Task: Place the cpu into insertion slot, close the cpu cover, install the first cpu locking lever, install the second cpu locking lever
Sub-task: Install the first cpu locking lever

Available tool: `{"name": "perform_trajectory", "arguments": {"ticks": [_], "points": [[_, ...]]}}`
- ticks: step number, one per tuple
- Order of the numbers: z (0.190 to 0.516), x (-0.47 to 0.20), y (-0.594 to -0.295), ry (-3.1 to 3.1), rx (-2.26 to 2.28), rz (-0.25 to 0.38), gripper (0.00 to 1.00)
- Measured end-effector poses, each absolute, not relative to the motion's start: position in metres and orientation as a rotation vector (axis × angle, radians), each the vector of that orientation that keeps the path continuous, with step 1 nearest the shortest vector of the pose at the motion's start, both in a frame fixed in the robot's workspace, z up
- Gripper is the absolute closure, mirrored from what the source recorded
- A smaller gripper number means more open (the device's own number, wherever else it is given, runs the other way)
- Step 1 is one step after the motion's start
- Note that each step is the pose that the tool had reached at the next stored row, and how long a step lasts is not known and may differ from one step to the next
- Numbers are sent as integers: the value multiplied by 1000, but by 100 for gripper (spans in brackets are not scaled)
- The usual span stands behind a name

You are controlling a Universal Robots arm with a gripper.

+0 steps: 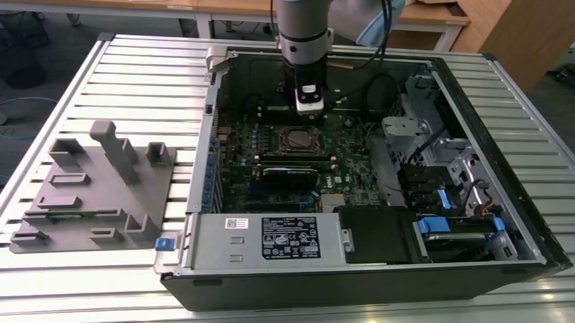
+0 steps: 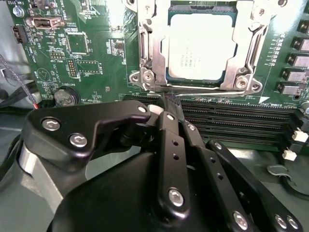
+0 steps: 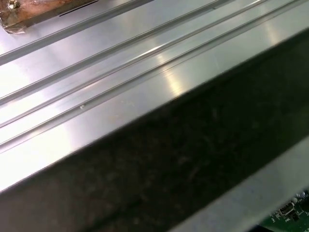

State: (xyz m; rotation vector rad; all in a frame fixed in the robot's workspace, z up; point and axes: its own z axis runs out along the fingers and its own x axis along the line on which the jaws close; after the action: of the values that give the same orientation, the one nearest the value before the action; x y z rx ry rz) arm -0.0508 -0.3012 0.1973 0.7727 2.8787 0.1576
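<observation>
Robotics lab or test workshop | ribbed aluminium bench (image 1: 134, 74) carrying an opened computer case (image 1: 359, 269) with green motherboard (image 1: 351, 168) | grey moulded fixture tray (image 1: 90, 195) beside it | wooden desks (image 1: 431, 20) and cables on the floor beyond the arm

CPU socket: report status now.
End effector closed, tips at a thin lever along the insertion slot edge. Cpu seated, cpu cover down over it. Nothing in the way.

black claw (image 2: 169, 104) links, silver screws; grey arm (image 1: 303, 30)
</observation>
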Motion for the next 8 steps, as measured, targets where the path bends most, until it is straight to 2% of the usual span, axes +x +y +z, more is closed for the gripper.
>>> {"name": "perform_trajectory", "arguments": {"ticks": [8], "points": [[195,-51,-301,2870,789,147,89]]}}
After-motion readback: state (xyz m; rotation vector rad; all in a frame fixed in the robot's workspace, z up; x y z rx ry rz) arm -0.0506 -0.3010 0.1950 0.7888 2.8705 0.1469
